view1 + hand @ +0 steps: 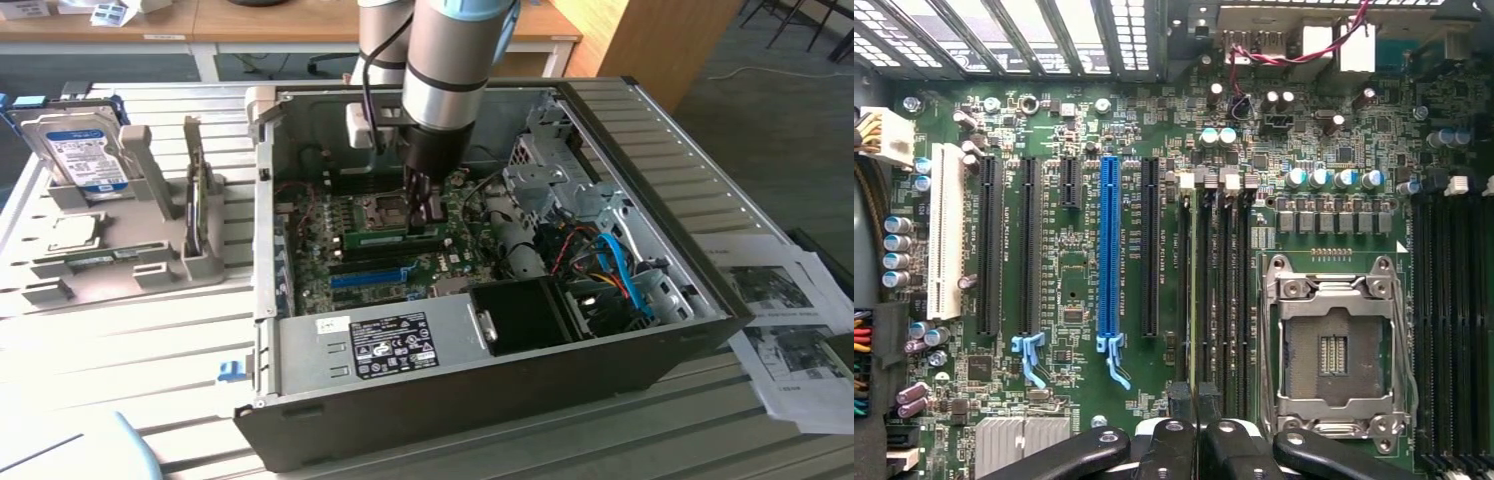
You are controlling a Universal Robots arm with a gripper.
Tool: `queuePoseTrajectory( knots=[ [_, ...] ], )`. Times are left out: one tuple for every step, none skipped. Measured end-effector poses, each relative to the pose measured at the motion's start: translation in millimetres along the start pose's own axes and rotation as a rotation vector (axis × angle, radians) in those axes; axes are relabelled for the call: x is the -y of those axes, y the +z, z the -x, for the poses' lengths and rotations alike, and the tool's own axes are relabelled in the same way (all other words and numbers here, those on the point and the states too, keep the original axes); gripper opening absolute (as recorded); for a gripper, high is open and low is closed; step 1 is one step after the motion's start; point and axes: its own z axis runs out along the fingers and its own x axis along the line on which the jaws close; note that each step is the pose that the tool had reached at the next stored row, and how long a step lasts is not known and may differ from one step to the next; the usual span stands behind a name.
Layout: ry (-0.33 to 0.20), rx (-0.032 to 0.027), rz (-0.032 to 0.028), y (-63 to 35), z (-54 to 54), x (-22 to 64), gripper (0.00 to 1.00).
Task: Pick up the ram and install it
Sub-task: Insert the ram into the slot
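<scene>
The ram (387, 238) is a thin green stick standing on edge along the black memory slots of the motherboard (350, 292), just beside the processor socket (387, 212). The arm reaches down into the open computer case, and my gripper (430, 212) is at the ram's end toward the exterior view's right. In the wrist view the ram (1193, 280) shows edge-on as a thin pale line over a black slot. It runs up between the black fingertips of my gripper (1195, 400), which are shut on it.
A blue long slot (1109, 250) and black slots lie beside the memory slots. The case walls (667, 170), drive cage and cables (614, 270) hem the arm in. At the exterior view's left, a grey rack (147, 240) holds a hard drive (80, 150) and a silver processor chip (74, 232). Papers (787, 320) lie right.
</scene>
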Motion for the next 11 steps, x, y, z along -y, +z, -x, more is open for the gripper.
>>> queuePoseTrajectory(
  knots=[
    [0.000,0.0000,0.0000,0.0,-0.2,0.0,0.11],
    [0.000,0.0000,0.0000,0.0,-0.3,0.0,0.11],
    [0.000,0.0001,-0.0001,0.0,-0.3,0.0,0.11],
    [0.000,0.0001,0.0000,0.0,-0.3,0.0,0.11],
    [0.000,0.0000,0.0000,0.1,-0.3,0.0,0.11],
    [0.000,0.0001,0.0000,0.7,-0.4,0.0,0.11],
    [0.000,0.0000,0.0000,1.2,-0.4,0.1,0.11],
    [0.000,-0.0001,0.0000,1.6,-0.4,0.1,0.11],
    [0.000,-0.0001,0.0000,1.9,-0.4,0.1,0.11],
    [0.000,-0.0001,0.0000,2.1,-0.4,0.1,0.11],
    [0.000,-0.0001,0.0001,2.4,-0.4,0.1,0.11]
  ],
)
